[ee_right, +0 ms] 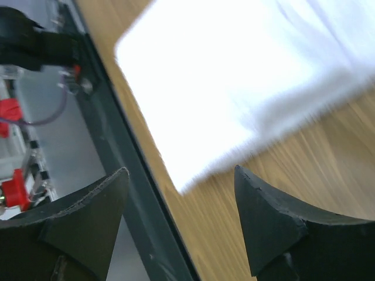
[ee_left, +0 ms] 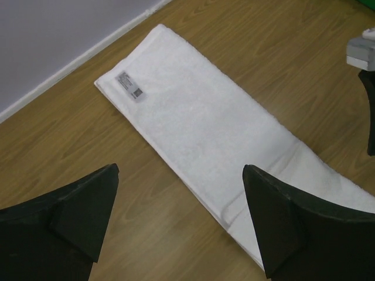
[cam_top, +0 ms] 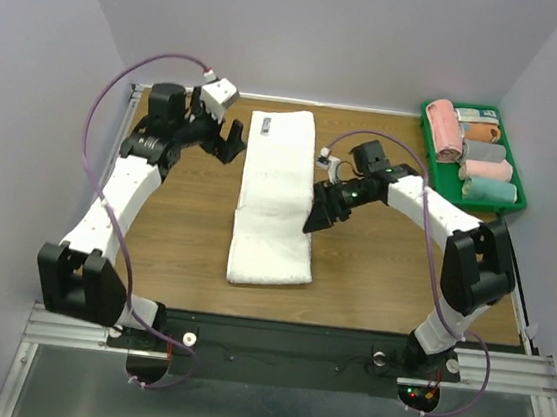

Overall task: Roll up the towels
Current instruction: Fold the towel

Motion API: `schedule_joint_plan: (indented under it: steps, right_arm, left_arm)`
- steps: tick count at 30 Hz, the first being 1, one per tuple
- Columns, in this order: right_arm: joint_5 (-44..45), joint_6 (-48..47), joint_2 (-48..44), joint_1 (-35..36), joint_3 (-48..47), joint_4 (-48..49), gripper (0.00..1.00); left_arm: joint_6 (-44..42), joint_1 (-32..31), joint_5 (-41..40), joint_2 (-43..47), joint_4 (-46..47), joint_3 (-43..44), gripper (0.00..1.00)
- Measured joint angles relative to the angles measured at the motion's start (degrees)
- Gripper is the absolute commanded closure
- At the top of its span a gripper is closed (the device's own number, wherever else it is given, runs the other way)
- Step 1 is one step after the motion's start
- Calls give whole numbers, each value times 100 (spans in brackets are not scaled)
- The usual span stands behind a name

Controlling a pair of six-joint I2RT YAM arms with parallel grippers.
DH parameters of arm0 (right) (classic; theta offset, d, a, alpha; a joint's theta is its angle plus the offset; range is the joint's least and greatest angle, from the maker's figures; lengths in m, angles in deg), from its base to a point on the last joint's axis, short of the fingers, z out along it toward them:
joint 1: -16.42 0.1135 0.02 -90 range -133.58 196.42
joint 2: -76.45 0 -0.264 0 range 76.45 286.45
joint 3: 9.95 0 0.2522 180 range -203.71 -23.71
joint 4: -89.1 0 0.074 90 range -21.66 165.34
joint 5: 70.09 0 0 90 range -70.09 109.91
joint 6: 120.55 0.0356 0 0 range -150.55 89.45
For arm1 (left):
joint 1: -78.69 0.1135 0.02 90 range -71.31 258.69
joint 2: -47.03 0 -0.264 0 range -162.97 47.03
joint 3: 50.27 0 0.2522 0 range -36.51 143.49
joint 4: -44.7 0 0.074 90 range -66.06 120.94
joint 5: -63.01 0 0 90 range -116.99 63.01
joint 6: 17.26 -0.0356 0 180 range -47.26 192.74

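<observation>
Two open grippers beside a flat white towel

One wooden table (cam_top: 186, 228) fills the scene. On its middle lies the white towel (cam_top: 276, 208) (ee_left: 199, 117) (ee_right: 234, 76), folded into a long strip that runs from the far edge toward the near edge. It lies flat and unrolled, and its near half looks a little wider than its far half.

The left arm (cam_top: 125, 186) reaches up the left side of the table, bending in toward the far end of the strip. The right arm (cam_top: 439, 212) comes in from the right and points at the strip's right edge, about halfway along.

A green tray (cam_top: 520, 191) sits at the far right corner, well apart from the white towel. It holds several rolled towels (cam_top: 485, 162) packed side by side: a pink one (cam_top: 443, 130) on the left, an orange one (cam_top: 483, 132) and a pale green one (cam_top: 489, 190) nearest the robot.

The left gripper (cam_top: 227, 144) (ee_left: 180, 172) hangs just left of the strip's far end, its fingers spread wide with only bare wood and towel showing between them. The right gripper (cam_top: 314, 223) (ee_right: 181, 172) is at the strip's right edge; its fingers also stand apart and hold nothing. Its wrist view is blurred, showing the towel's near corner beyond the fingertips.

A small grey label (cam_top: 267, 125) (ee_left: 130, 85) sits on the towel's far left corner.
</observation>
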Motion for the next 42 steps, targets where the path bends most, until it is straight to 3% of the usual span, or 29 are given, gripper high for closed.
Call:
schedule_joint_plan:
  steps: [3,7,12,16,21,29,32,34,36,40,42]
  right_arm:
    - [-337,610,315,428,-229,684,22]
    - [-435,1099,918,745,-315,1246,31]
    - [-459,1272,1117,767,227,1497,46]
    - [-557,1298,920,839,951,1633,48]
    - [-522,1228,787,1182,1410,1705,48]
    - [-553,1187,1185,1189,1464,1926,48]
    - [-592,1182,1202,1178,1436,1910,48]
    - [-535,1158,1110,1180,1436,1878,46]
    - [-398,1139,807,1185,1436,1777,43]
    - [-197,1161,-76,1209,1261,1735,42]
    - [-175,1228,-310,1209,951,1792,42]
  left_arm:
    - [-90,-17,7,748,201,-1084,5]
    - [-269,-50,205,927,140,-1869,31]
    - [-636,-46,1165,695,-358,-2337,48]
    - [-597,-114,1895,339,-470,-2643,48]
    - [-107,-258,2221,-358,-186,-2712,52]
    - [745,-319,2133,-1698,468,-2712,53]
    - [745,-319,2135,-1707,424,-2627,45]
    - [520,-319,2076,-1655,177,-2400,31]
    - [17,-319,1908,-1314,-208,-2107,21]
    - [-1014,-393,1362,-118,-584,-1958,16]
    - [-1687,-721,861,981,-560,-2243,16]
